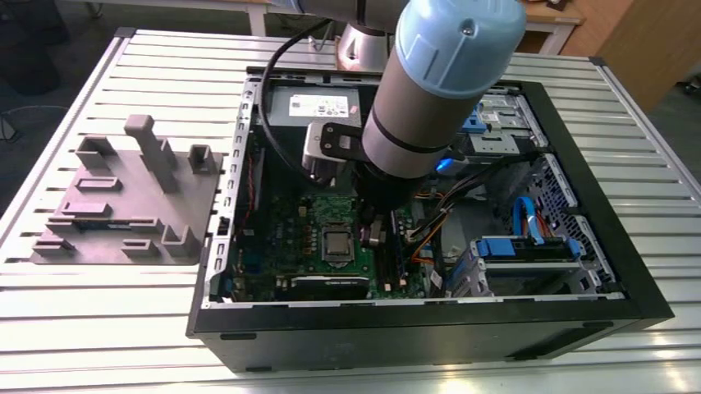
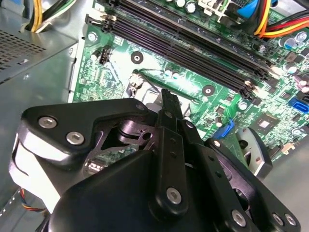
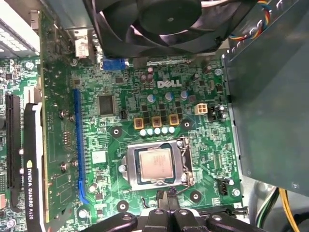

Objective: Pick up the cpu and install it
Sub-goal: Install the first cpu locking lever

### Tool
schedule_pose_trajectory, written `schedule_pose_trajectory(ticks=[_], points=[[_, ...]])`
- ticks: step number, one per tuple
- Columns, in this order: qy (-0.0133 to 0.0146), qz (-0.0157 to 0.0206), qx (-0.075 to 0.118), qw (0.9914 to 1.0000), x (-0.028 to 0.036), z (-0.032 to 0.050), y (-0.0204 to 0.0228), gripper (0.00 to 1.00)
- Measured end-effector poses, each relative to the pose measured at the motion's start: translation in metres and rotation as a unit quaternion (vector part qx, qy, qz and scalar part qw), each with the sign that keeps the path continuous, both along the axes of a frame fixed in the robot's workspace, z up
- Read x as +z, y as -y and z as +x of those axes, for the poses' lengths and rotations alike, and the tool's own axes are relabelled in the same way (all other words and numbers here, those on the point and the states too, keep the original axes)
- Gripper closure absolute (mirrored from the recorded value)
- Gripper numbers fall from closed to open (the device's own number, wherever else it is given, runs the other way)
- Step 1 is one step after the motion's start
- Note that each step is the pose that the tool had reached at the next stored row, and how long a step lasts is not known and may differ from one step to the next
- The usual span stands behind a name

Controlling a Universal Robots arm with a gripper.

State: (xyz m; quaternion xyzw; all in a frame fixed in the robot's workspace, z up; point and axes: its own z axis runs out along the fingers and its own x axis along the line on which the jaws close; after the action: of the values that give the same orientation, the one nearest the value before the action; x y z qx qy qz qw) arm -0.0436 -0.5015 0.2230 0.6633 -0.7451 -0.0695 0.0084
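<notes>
While the gripper (image 3: 166, 212) hangs just above the green motherboard (image 3: 125, 92) inside the open computer case (image 1: 613, 238), its jaws are pressed together, holding nothing. The cpu (image 3: 155, 164) sits in the metal-framed socket (image 3: 183, 166), beside the gripper tips.

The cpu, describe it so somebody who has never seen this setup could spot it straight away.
Look inside the open computer case at the green motherboard. Near its middle sits a square metal-framed socket, just ahead of the gripper in the first wrist view. The cpu is the flat, shiny silver-grey square lying inside that frame, plain metal where the chips around it are dark.
</notes>
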Motion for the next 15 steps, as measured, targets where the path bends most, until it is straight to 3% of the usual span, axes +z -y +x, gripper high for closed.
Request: schedule_pose_trajectory(ticks=[6,15], points=[[0.0000,-0.0017,0.001,1.00000,-0.0032,0.0001,0.0014,0.90],[0.0000,-0.0154,0.018,0.99973,-0.0078,0.0001,0.0021,0.90]])
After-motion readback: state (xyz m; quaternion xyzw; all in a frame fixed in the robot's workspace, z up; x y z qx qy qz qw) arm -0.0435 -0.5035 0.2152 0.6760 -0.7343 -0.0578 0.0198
